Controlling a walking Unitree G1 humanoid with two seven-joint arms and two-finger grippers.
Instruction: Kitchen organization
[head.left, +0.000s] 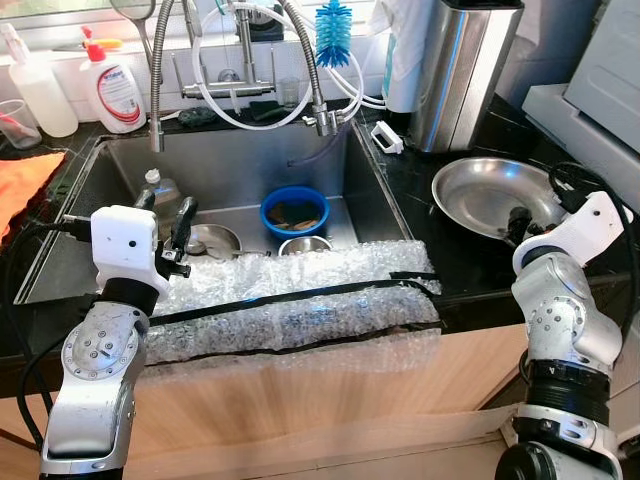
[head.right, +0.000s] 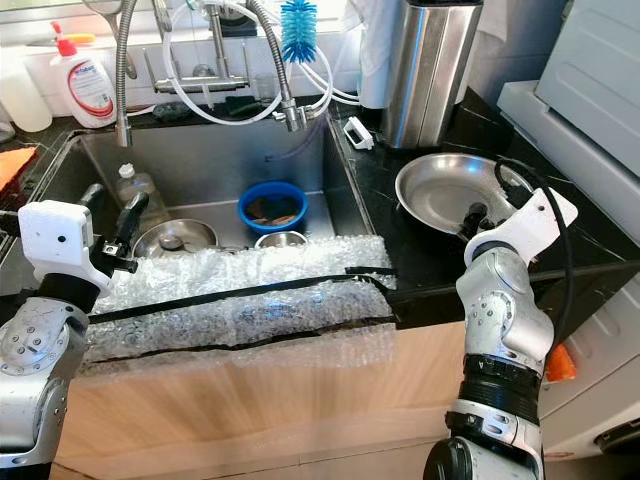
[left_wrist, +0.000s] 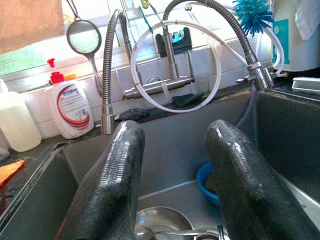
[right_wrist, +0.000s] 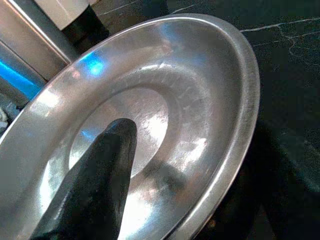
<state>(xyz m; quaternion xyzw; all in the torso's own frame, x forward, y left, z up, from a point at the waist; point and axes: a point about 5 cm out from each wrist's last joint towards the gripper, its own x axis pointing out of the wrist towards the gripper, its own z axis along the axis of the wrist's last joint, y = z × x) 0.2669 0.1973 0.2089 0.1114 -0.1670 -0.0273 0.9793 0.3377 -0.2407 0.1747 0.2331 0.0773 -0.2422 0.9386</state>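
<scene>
The wide, shallow, shiny steel plate (head.left: 482, 195) is lying on the black counter (head.left: 470, 265) at right of the frame. The right gripper (head.left: 522, 222) is reaching onto its near rim; I cannot tell its spread. The left gripper (head.left: 166, 217), fingers parted wide, is hovering over the steel sink (head.left: 225, 170) at left, holding nothing.

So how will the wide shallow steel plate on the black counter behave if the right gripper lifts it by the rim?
The wide shallow steel plate looks rigid and thin, so probably light. Its polished rim seems slippery, so the right gripper may lose it. Held by one edge, it would likely tilt.
</scene>
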